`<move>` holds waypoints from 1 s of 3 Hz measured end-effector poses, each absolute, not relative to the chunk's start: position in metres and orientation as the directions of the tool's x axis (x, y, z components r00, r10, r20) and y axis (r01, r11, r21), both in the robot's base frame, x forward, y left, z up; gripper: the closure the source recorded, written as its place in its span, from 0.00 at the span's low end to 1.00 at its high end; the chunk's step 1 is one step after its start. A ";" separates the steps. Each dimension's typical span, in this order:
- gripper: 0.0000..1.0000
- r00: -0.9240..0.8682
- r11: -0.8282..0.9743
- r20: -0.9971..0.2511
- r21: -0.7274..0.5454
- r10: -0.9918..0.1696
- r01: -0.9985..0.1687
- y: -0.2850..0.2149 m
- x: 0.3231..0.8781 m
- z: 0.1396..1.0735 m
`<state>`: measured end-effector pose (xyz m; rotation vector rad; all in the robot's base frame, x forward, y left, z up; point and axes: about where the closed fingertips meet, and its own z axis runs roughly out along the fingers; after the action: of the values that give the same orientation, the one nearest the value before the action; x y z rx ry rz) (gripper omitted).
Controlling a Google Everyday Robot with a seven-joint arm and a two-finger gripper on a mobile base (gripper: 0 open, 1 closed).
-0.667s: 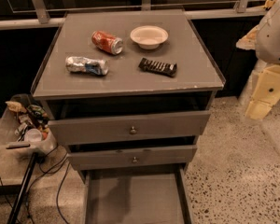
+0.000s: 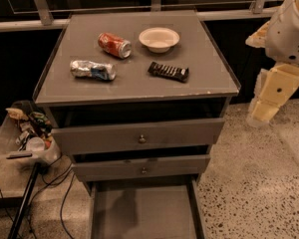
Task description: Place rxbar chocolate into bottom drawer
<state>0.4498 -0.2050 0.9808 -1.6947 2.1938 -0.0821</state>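
Observation:
The rxbar chocolate, a flat dark bar with pale lettering, lies on the grey cabinet top, right of centre. The bottom drawer is pulled out below the two knobbed drawers, and its flat grey floor is bare. My gripper hangs from the white arm at the right edge of the view. It is beside the cabinet's right side, above the level of the top and well apart from the bar. It holds nothing that I can see.
A red soda can, a crushed silver-blue can and a white bowl share the top. The two upper drawers stand slightly ajar. A clear bin of clutter, a stand and cables are on the left floor.
The arm and gripper have shifted slightly left, toward the cabinet's right side. The objects on the top and the drawers have not moved.

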 end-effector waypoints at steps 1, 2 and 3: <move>0.00 -0.186 0.286 -0.344 -0.267 -0.920 -0.920 -0.193 0.464 0.984; 0.00 -0.179 0.324 -0.477 -0.242 -0.861 -0.914 -0.180 0.480 0.984; 0.00 -0.178 0.379 -0.538 -0.291 -0.824 -0.878 -0.143 0.537 0.968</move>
<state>0.5370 -0.1427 0.9678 -1.4602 2.0138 0.1111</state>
